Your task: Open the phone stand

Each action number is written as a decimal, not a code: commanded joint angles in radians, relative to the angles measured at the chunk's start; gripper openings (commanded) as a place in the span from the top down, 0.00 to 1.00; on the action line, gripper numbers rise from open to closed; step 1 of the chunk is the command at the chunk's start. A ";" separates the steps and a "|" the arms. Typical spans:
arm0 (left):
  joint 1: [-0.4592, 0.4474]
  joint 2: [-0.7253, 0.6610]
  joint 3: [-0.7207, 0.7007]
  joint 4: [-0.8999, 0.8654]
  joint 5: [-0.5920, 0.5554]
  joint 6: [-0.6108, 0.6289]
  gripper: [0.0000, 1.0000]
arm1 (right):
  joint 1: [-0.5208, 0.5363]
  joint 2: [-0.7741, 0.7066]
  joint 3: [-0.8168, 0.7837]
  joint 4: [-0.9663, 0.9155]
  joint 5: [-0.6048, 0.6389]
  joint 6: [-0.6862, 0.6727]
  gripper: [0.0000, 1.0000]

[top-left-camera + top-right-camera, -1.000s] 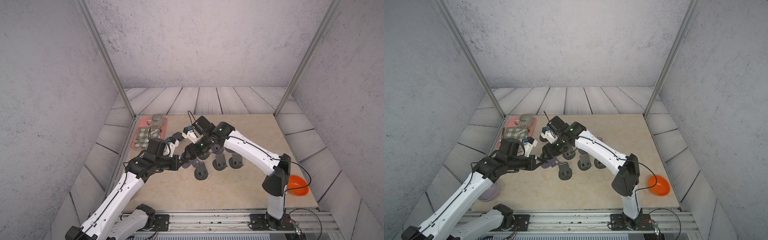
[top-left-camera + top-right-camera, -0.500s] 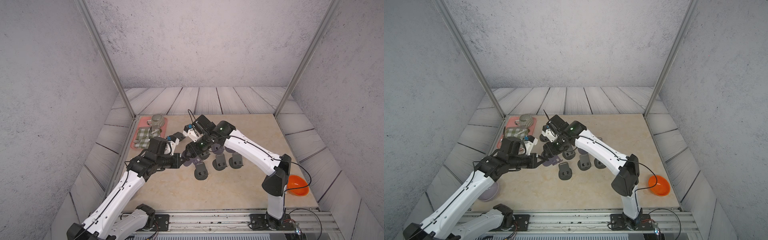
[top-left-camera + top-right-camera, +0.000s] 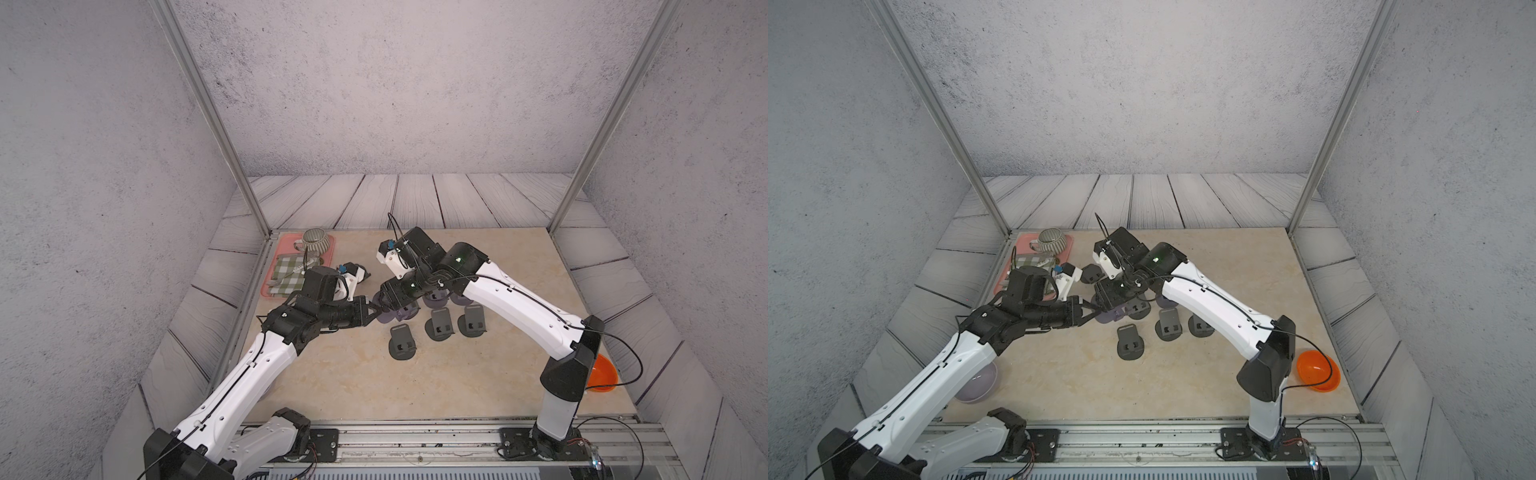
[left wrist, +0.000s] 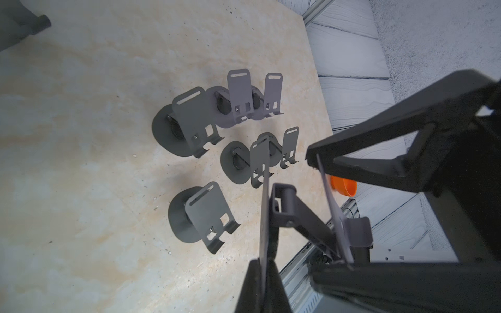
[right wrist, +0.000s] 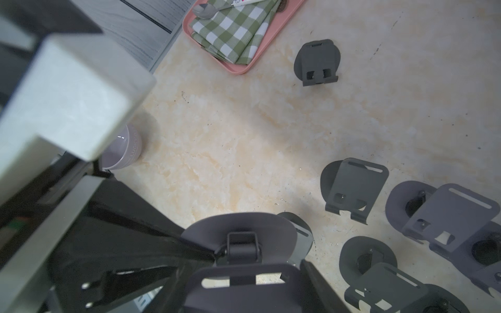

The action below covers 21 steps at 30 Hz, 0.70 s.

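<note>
A purple-grey phone stand point(image 3: 391, 312) point(image 3: 1111, 316) hangs well above the table between my two arms. My left gripper point(image 3: 376, 309) point(image 4: 267, 261) is shut on the thin edge of its round base point(image 4: 265, 206) point(image 5: 238, 230). My right gripper point(image 3: 395, 293) point(image 5: 244, 268) is shut across the width of its slotted back plate point(image 5: 244, 294) point(image 4: 334, 216). Between the two plates the hinge arm point(image 4: 295, 214) point(image 5: 241, 249) shows, and they stand a little apart. The right gripper's fingertips are partly hidden behind the back plate.
Several opened dark and purple stands point(image 3: 440, 325) point(image 4: 189, 122) are grouped on the table right beside the held one. A folded dark stand point(image 5: 317, 62) lies near the pink tray point(image 3: 270, 291) holding a checked cloth and striped cup point(image 3: 318, 241). Orange bowl point(image 3: 602, 374) front right, lilac bowl point(image 3: 976, 382) front left.
Both grippers and the held stand have shifted only very slightly. Both grips are unchanged.
</note>
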 commanded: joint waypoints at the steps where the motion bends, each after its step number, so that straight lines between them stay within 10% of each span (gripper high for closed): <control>1: 0.051 0.055 -0.037 -0.155 -0.135 -0.066 1.00 | -0.001 -0.138 0.014 0.003 0.062 0.009 0.53; 21: 0.098 0.111 -0.049 -0.121 -0.122 -0.082 1.00 | 0.000 -0.274 0.125 -0.105 0.132 0.012 0.53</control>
